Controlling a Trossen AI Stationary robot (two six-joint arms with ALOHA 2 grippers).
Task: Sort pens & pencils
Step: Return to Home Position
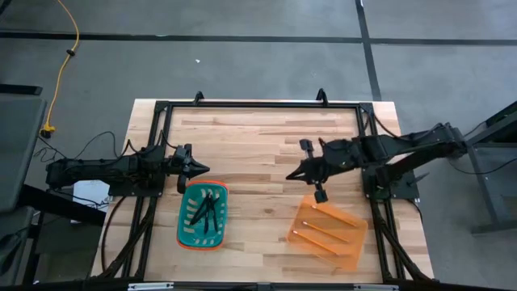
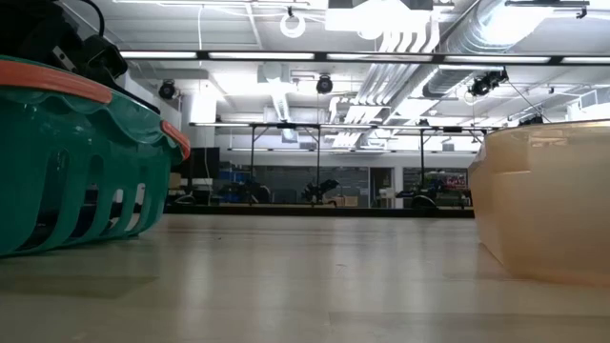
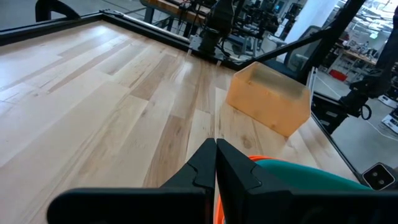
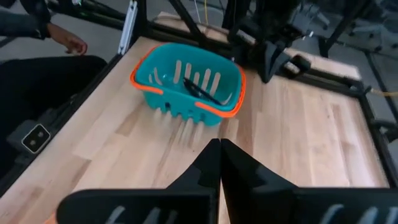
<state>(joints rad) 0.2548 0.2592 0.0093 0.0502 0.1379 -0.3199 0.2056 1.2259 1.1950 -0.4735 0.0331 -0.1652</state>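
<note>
The dark pens (image 1: 203, 213) lie inside the teal basket with an orange rim (image 1: 202, 215); the right wrist view shows them (image 4: 200, 91) in that basket (image 4: 186, 81). The orange-yellow pencils (image 1: 325, 229) lie flat in the clear orange bin (image 1: 328, 231), which the left wrist view also shows (image 3: 268, 99). My left gripper (image 1: 205, 168) is shut and hovers just beyond the basket's far left corner. My right gripper (image 1: 291, 175) is shut and hovers over bare table, on the far left of the bin.
Bare wooden table (image 1: 258, 145) stretches between and beyond the two containers. A black frame (image 1: 258, 103) runs along the table's edges. In the right wrist view a person's hand (image 4: 68, 42) shows beyond the table, past the basket.
</note>
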